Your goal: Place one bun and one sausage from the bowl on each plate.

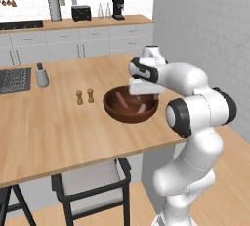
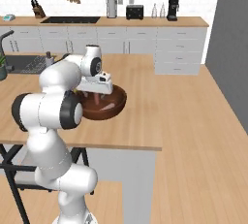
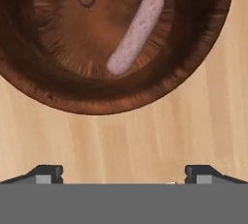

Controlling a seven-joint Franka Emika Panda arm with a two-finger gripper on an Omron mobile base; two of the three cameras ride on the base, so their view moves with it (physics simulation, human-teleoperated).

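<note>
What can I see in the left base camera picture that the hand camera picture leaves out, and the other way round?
Left base view alone: the white arm over the counter, two small wooden shakers, a grey bottle, a chair, and the back wall's coffee machine.

Hand view alone: the gripper's tips, wide apart over bare wood.

Both: the wooden bowl holding two sausages.

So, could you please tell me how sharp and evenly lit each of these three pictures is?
Left base view: soft, slightly blurred, even light, faint shade inside the bowl. Right base view: equally soft, no glare, the bowl's inside dim beneath the gripper. Hand view: sharpest; the pale sausage and wood grain read crisply, the bowl's wall falling dark towards its rim.
</note>
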